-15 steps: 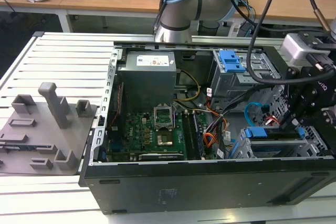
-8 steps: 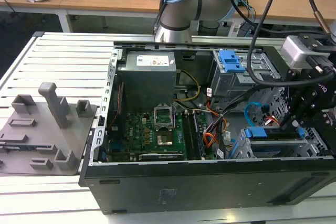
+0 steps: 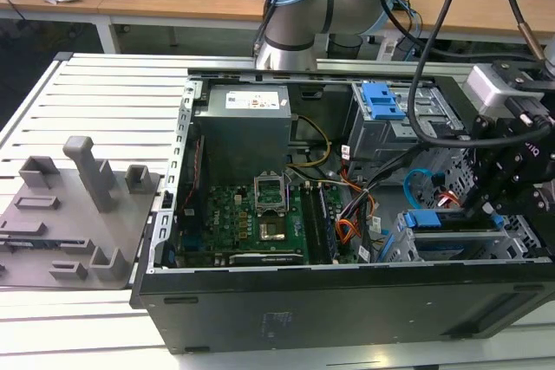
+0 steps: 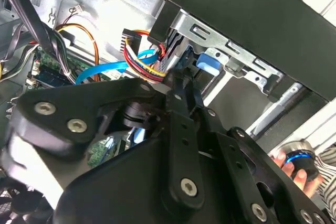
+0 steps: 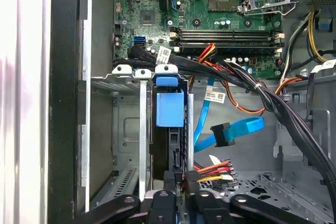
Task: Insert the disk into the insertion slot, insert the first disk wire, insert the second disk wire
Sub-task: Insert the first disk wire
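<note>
The black two-fingered gripper (image 5: 179,181) reaches into the case at the right side of the exterior view, a little below the middle. Its jaws are drawn narrow on a small black power plug (image 5: 185,174), pinched by the body so that its red, yellow and black wires trail free to one side. In the second wrist view the fingertips come together just where that coloured bundle ends. The plug sits right at the near end of the disk (image 5: 169,109), a flat drive in a bright blue plastic carrier. That probably explains the arm's close, steep stance, since the connector has to meet the drive's edge squarely. Whether the plug is seated I cannot tell. The disk stands edge-on inside the insertion slot (image 5: 126,129), a low cage of perforated light-grey sheet metal, with its blue tab at the cage mouth, so the first step looks done. Just beside the cage a flat light-blue data cable (image 5: 223,133) with a black plug lies loose, apart from the disk and not yet connected. A thick black cable bundle (image 5: 273,103) crosses above it towards the green motherboard (image 5: 210,14). In the exterior view the black tower case (image 3: 347,301) lies open on its side, and a taller grey metal bay (image 3: 408,123) with a blue latch stands behind the gripper, upper right.
</note>
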Controlling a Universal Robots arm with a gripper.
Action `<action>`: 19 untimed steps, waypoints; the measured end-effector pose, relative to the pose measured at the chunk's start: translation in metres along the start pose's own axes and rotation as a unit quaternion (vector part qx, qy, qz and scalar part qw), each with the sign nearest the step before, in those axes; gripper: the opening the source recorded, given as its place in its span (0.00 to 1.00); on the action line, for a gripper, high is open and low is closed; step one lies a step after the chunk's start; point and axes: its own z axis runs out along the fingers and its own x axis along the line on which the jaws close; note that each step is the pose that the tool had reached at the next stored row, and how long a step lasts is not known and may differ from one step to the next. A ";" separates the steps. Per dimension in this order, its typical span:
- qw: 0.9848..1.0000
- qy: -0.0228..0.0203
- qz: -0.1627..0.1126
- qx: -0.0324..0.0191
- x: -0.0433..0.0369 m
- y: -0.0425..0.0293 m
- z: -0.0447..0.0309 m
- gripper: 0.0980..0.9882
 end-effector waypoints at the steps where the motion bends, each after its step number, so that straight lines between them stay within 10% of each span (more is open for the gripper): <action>1: 1.000 0.000 0.000 0.000 0.0000 0.0000 -0.0005 0.10; 10: 1.000 0.001 0.000 0.000 0.0007 0.0014 -0.0325 0.17; 18: 1.000 0.001 0.000 0.000 0.0007 0.0015 -0.0332 0.15; 19: 1.000 0.001 0.000 0.000 0.0007 0.0015 -0.0332 0.01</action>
